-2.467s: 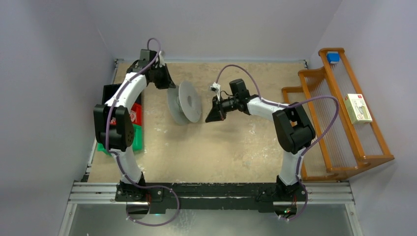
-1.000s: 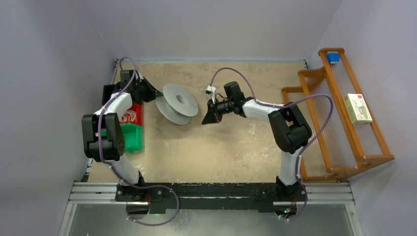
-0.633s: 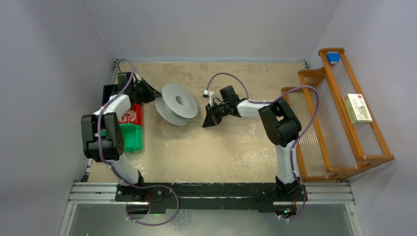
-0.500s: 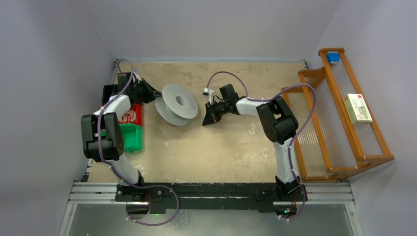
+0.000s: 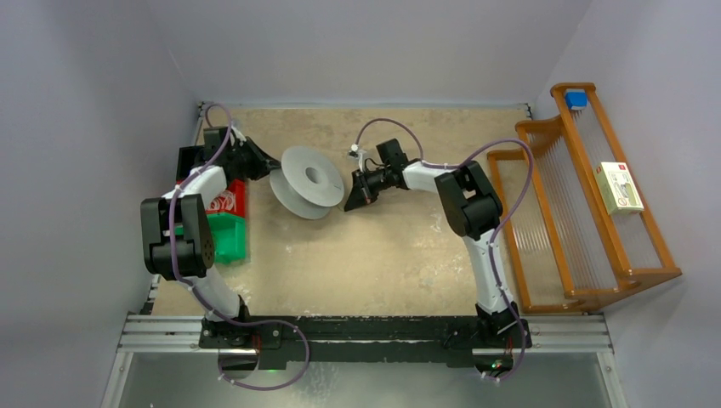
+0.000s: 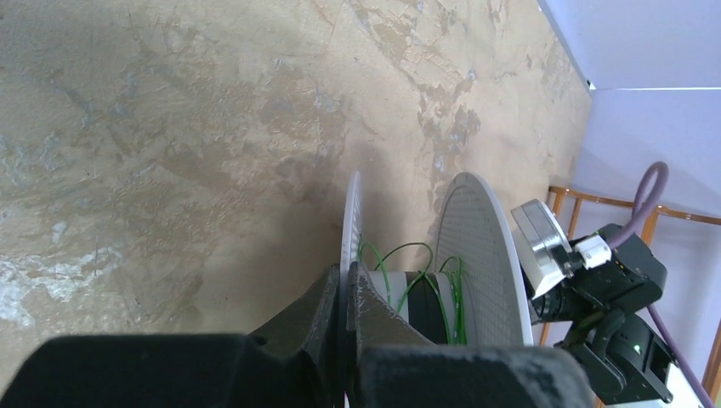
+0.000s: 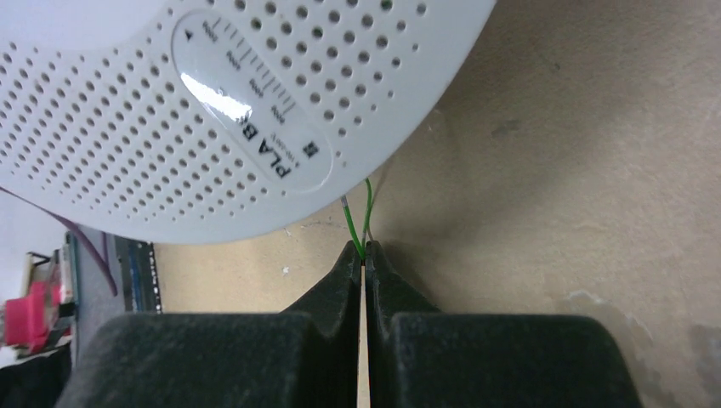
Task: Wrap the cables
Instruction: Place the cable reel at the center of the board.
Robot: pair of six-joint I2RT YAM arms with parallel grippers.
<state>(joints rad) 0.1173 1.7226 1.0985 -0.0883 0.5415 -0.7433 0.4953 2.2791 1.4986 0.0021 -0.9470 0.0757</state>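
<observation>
Moved: your right arm's elbow has folded inward, bringing the right gripper (image 5: pixel 350 202) closer to the spool (image 5: pixel 308 180). 1 right gripper, clenched on the thin green cable (image 7: pixel 367 217) just beside the spool's perforated flange. 1 left gripper (image 6: pixel 346 274), clamped on the opposite flange's rim; more cable loops around the hub between the 2 flanges.

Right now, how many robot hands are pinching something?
2. The left gripper pinches the spool by its rim. The right gripper pinches the green wire just beside the spool.
</observation>
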